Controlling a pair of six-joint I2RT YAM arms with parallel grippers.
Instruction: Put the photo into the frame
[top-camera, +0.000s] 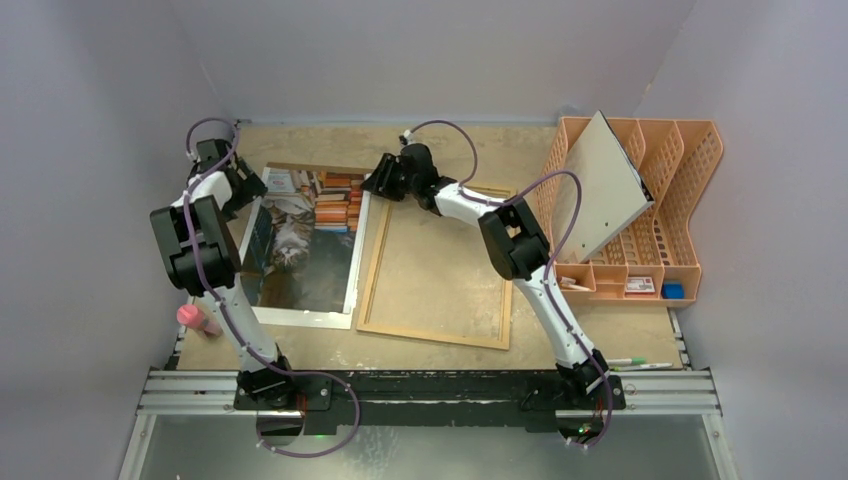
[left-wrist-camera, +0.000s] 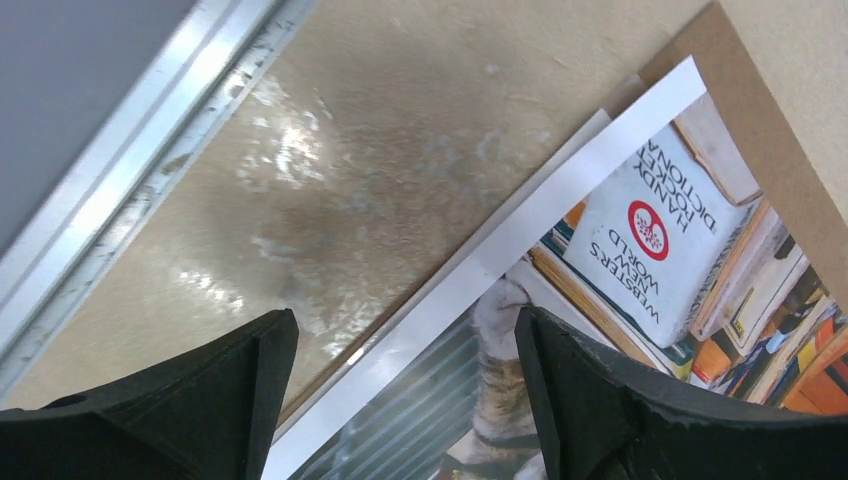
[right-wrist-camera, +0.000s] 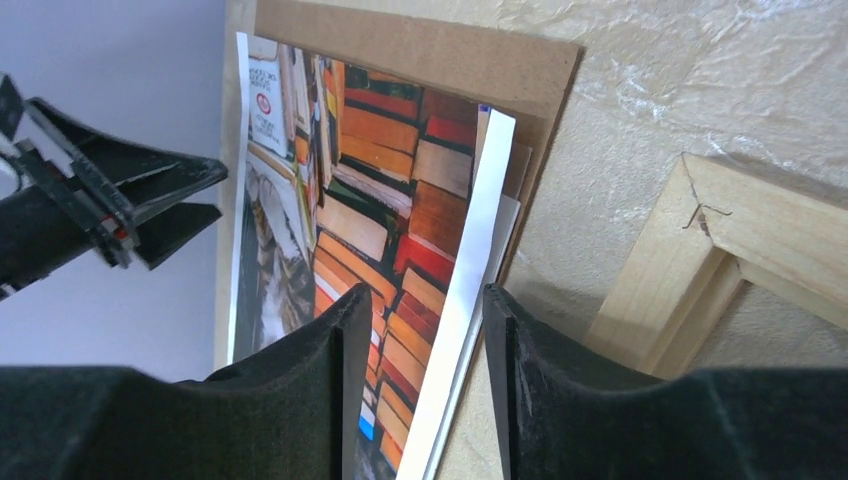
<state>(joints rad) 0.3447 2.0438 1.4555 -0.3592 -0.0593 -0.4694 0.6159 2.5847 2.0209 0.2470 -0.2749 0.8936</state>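
Note:
The photo (top-camera: 305, 235), a cat among orange and blue books, lies at the left on a brown fibreboard back (top-camera: 300, 167) with a white mat border (top-camera: 352, 270) around it. The light-wood frame (top-camera: 372, 270) lies empty just to its right. My left gripper (top-camera: 247, 192) is open; in the left wrist view (left-wrist-camera: 405, 400) its jaws straddle the left mat edge (left-wrist-camera: 560, 200) over the photo (left-wrist-camera: 650, 230). My right gripper (top-camera: 376, 180) is open; in the right wrist view (right-wrist-camera: 420, 390) its jaws straddle the right mat edge (right-wrist-camera: 470, 250) beside the photo (right-wrist-camera: 370, 200), with the frame corner (right-wrist-camera: 700, 250) to the right.
An orange file rack (top-camera: 690, 200) stands at the back right with a grey-white board (top-camera: 600, 190) leaning in it. A pink object (top-camera: 197, 320) lies at the left table edge. Pens (top-camera: 635, 363) lie near the right arm's base. Grey walls close in on three sides.

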